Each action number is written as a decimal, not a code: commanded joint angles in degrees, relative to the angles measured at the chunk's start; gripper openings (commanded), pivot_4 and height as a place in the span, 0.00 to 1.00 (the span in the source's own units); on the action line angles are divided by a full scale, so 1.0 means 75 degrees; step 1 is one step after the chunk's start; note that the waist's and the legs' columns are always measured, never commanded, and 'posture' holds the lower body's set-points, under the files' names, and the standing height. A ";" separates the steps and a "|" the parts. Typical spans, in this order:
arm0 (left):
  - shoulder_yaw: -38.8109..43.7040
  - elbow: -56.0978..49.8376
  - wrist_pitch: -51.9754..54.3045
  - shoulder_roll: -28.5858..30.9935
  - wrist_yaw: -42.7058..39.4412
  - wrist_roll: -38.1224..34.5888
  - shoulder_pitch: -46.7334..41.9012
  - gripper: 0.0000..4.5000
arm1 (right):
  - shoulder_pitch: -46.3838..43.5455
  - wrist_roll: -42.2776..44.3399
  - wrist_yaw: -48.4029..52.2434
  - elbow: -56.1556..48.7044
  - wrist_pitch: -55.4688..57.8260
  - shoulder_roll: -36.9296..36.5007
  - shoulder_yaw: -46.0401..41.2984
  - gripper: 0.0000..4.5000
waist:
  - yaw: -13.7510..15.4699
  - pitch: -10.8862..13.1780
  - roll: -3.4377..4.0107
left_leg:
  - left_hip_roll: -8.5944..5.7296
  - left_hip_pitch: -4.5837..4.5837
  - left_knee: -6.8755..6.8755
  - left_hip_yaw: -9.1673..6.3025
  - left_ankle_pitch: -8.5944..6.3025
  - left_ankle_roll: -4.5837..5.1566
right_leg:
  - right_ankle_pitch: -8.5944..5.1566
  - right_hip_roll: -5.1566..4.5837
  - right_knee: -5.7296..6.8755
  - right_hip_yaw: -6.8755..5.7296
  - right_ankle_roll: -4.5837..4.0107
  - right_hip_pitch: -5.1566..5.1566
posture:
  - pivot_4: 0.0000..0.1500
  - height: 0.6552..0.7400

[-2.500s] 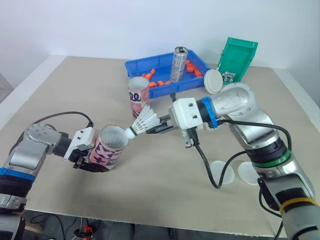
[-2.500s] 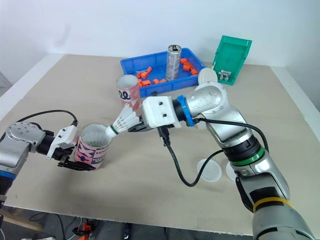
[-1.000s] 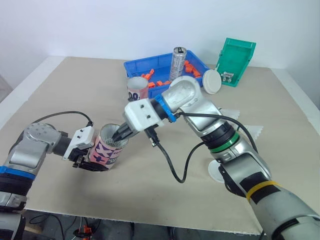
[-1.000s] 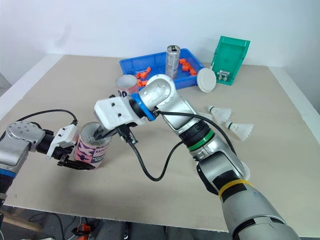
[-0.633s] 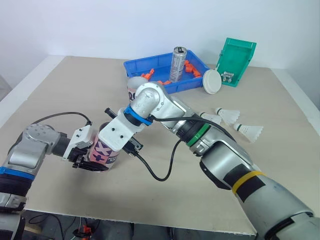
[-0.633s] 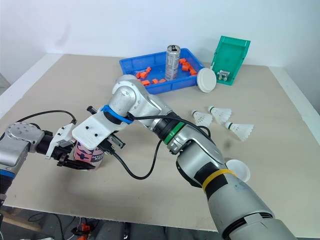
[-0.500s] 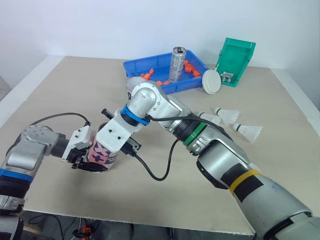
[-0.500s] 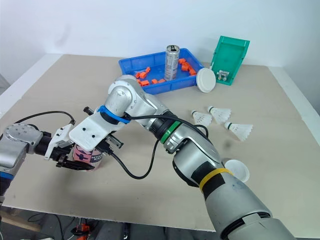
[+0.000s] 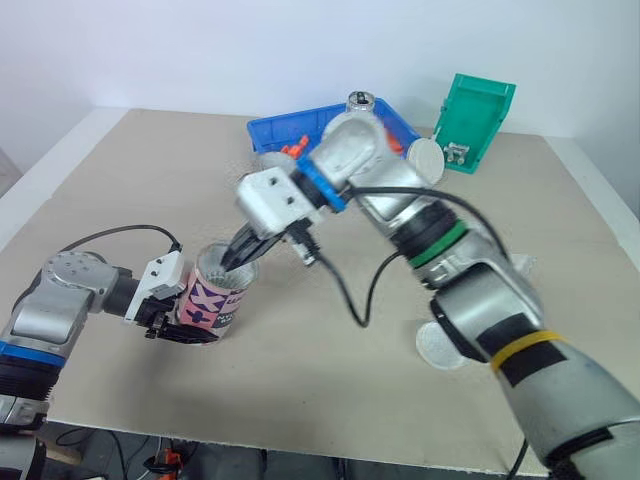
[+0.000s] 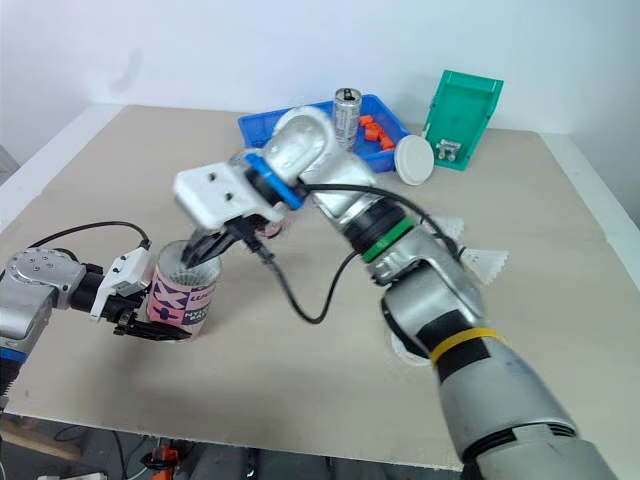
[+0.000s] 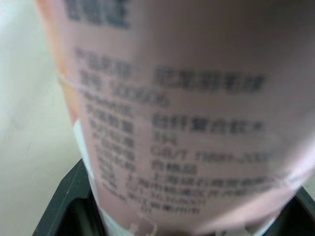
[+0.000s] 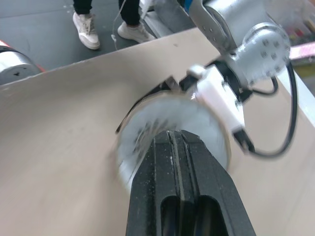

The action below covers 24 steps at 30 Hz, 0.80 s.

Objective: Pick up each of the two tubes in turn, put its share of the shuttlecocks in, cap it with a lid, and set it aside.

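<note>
Lower left of the head views, left gripper (image 9: 168, 327): its black fingers (image 11: 66, 199) are closed on either side of the pink tube's lower end, and the tube is clamped between them.
Lower left, pink tube (image 9: 215, 295): it is held tilted, its open mouth turned up and toward the frame centre. Printed text is seen on its side in the left wrist view, and blurred white contents are seen in its mouth in the right wrist view. Whether its base touches the table (image 9: 120, 180) cannot be told.
Left of frame centre, right gripper (image 9: 232, 262): its fingers (image 12: 165, 162) are pressed together with nothing seen between them, and their tips are set inside the pink tube's mouth.
Middle right, shuttlecocks (image 10: 485, 262): blurred white shapes are seen lying on the table beside the right arm.
Upper right, white lid (image 10: 413, 158): it is propped against the green bin (image 9: 478, 115).
Lower right, second lid (image 9: 438, 348): it is laid flat on the table, partly hidden by the arm.
Upper centre, blue tray (image 10: 255, 125): orange pieces and a metal can (image 10: 346, 105) are held in it.
</note>
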 commanded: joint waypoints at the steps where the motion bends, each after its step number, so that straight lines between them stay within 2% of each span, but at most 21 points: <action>1: 0.0093 -0.0205 0.0059 -0.0040 0.0088 -0.0202 0.0032 0.63 | -0.0079 0.0404 0.0334 -0.0571 0.0244 -0.0460 -0.0213 0.00 | -0.0023 0.0001 0.0000 | 0.0005 -0.0002 -0.0002 -0.0001 0.0000 0.0000 | -0.0001 0.0006 0.0001 -0.0003 -0.0003 -0.0005 | 1.00 1.00; 7: 0.0325 -0.0560 0.0045 -0.0202 0.0370 -0.0558 0.0152 0.63 | 0.1171 0.0156 -0.0047 -0.1620 0.0731 -0.1732 -0.1089 0.00 | -0.0012 0.0000 -0.0004 | -0.0001 -0.0026 -0.0002 -0.0021 -0.0001 0.0000 | -0.0005 0.0008 0.0002 -0.0007 -0.0015 -0.0011 | 1.00 1.00; 11: 0.0591 -0.0991 -0.0157 -0.0618 0.0779 -0.0946 0.0247 0.63 | 0.2504 0.0380 -0.0690 -0.2948 0.2123 -0.2880 -0.2018 0.00 | 0.0020 0.0009 -0.0011 | -0.0009 -0.0037 -0.0001 -0.0023 -0.0003 0.0000 | -0.0010 -0.0002 0.0001 -0.0010 -0.0018 -0.0013 | 1.00 1.00; 12: 0.0610 -0.1116 -0.0168 -0.0728 0.0878 -0.1005 0.0273 0.63 | 0.2846 0.0439 -0.0659 -0.3344 0.2354 -0.3173 -0.2162 0.14 | 0.0021 0.0011 -0.0011 | -0.0011 -0.0039 -0.0002 -0.0023 -0.0003 0.0000 | -0.0010 -0.0004 0.0001 -0.0009 -0.0018 -0.0016 | 1.00 1.00; 13: 0.0608 -0.1210 -0.0180 -0.0916 0.1007 -0.1084 0.0272 0.63 | 0.3229 0.0482 -0.0714 -0.3725 0.2657 -0.3495 -0.2330 0.21 | 0.0016 0.0013 -0.0010 | -0.0014 -0.0040 -0.0003 -0.0022 -0.0004 0.0002 | -0.0010 -0.0006 -0.0001 -0.0007 -0.0017 -0.0016 | 1.00 1.00; 16: 0.0511 -0.1370 -0.0283 -0.1406 0.1322 -0.1196 0.0310 0.63 | 0.4068 0.0549 -0.0623 -0.4447 0.3227 -0.4281 -0.2663 0.52 | -0.0008 0.0014 -0.0008 | -0.0014 -0.0036 -0.0004 -0.0020 -0.0006 0.0004 | -0.0011 -0.0003 0.0001 -0.0004 -0.0017 -0.0017 | 1.00 1.00; 19: 0.0282 -0.1333 -0.0594 -0.2082 0.1680 -0.1104 0.0374 0.63 | 0.4850 0.0727 0.0153 -0.4892 0.3559 -0.5387 -0.2726 0.76 | -0.0004 0.0015 -0.0007 | -0.0014 -0.0027 0.0003 -0.0022 -0.0006 0.0005 | -0.0011 -0.0001 0.0002 -0.0005 -0.0015 -0.0006 | 1.00 1.00; 22: 0.0109 -0.1124 -0.0934 -0.2722 0.2021 -0.0960 0.0421 0.63 | 0.5194 0.0274 0.0306 -0.4722 0.3277 -0.5953 -0.2699 0.76 | -0.0015 0.0016 -0.0006 | -0.0021 -0.0025 0.0018 -0.0019 -0.0007 0.0005 | -0.0006 -0.0006 -0.0003 -0.0001 -0.0001 0.0004 | 1.00 1.00; 24: -0.0075 -0.0779 -0.1373 -0.3236 0.2340 -0.0705 0.0431 0.63 | 0.5411 0.0274 0.0323 -0.4633 0.2970 -0.6499 -0.2461 0.76 | -0.0068 0.0017 -0.0006 | -0.0019 -0.0022 0.0030 -0.0004 -0.0006 0.0005 | -0.0009 -0.0006 -0.0009 0.0014 0.0052 0.0003 | 1.00 1.00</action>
